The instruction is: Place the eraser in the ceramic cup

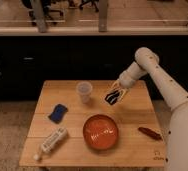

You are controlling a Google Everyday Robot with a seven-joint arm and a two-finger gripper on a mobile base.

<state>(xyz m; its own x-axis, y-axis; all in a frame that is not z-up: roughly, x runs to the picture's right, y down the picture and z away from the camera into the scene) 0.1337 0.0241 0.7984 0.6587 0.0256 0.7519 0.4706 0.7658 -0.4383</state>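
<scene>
Near cup (84, 91), claw (114, 95) clasping dark eraser (110, 99)

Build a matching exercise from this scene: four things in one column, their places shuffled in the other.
Things:
1. cup
2. bowl
3. blue pad
4. eraser

Places:
A. left part of the table
B. in the shut gripper, over the table just right of the cup
C. back middle of the table
D. front middle of the table

Pairs: 1-C, 2-D, 3-A, 4-B
</scene>
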